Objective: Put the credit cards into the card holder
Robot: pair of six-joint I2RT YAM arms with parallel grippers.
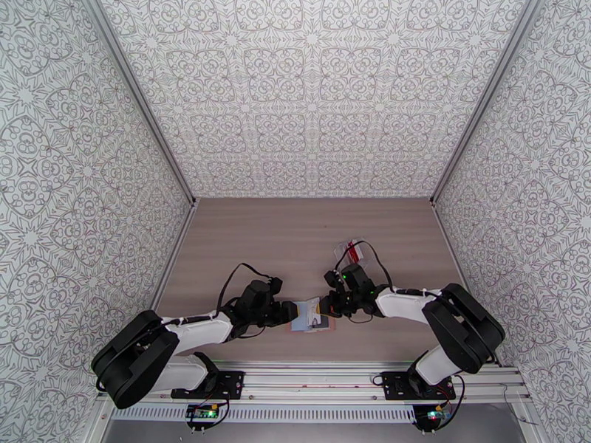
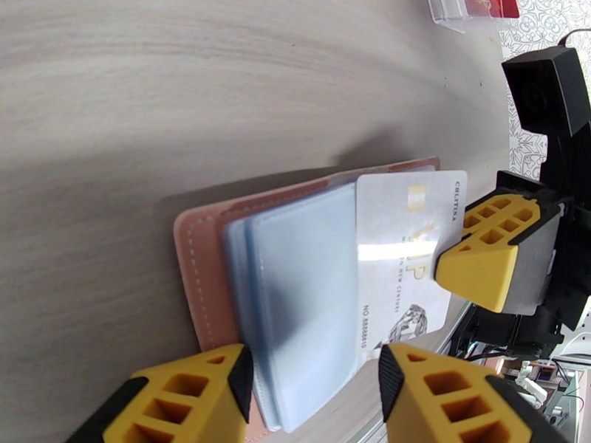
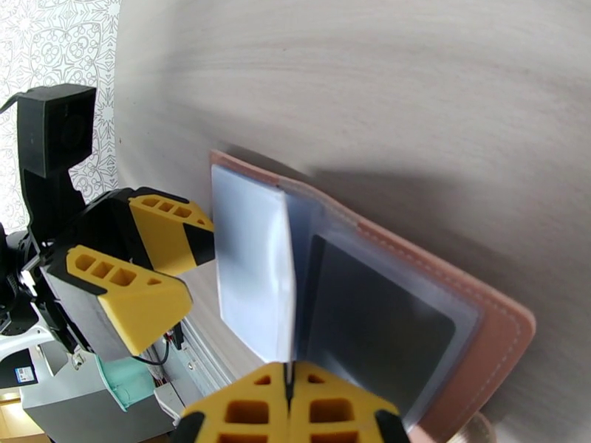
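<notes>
Pinched a white plastic card (image 2: 402, 245) in the shut right jaws, partly tucked behind the blue-grey pockets (image 2: 303, 304) of the pinkish-brown leather-like card holder (image 2: 196, 275), open on the wooden counter (image 2: 185, 83). Straddled those pockets with left jaws half apart.

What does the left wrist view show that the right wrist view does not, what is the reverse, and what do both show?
The left wrist view adds the printed face of the white card and a clear pouch farther off. The right wrist view adds a dark card behind a clear pocket. Shared: the open card holder on the table, the left gripper, and the right gripper pinching the white card.
</notes>
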